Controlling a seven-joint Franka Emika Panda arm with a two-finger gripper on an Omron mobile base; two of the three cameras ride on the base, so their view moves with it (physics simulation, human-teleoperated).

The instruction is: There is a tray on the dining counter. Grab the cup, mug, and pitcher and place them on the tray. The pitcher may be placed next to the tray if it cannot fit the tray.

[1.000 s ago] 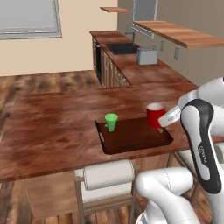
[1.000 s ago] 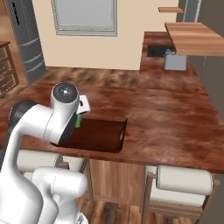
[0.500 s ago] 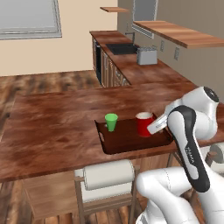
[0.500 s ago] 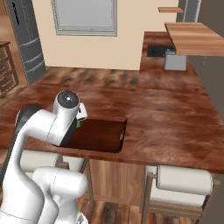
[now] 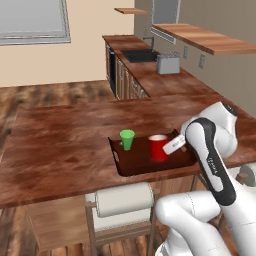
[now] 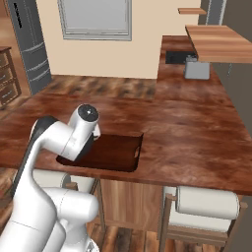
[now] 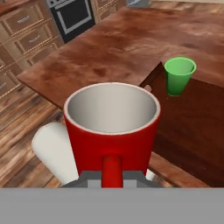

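My gripper [image 5: 170, 147] is shut on the handle of the red mug [image 5: 158, 147], which it holds upright and low over the right half of the dark brown tray [image 5: 136, 164]; whether the mug touches the tray I cannot tell. The green cup [image 5: 127, 139] stands upright on the tray's left part. In the hand view the red mug [image 7: 111, 131] is close up, with the green cup [image 7: 179, 75] beyond it on the tray [image 7: 194, 120]. The tray lies at the near edge of the dining counter [image 5: 65, 145]. My arm hides the tray's left end [image 6: 115, 152] in the right base view. The pitcher is out of view.
Two stools with white roll backrests [image 5: 122, 199] [image 6: 209, 202] stand under the counter's near edge. A grey toaster [image 5: 166, 63] and a dark sink sit on the far kitchen counter. Wooden shelves hang on the right wall. Bare counter spreads left of and behind the tray.
The arm has carried the red mug left and down, from above the tray's right end to low over its right half. The green cup has stayed put.
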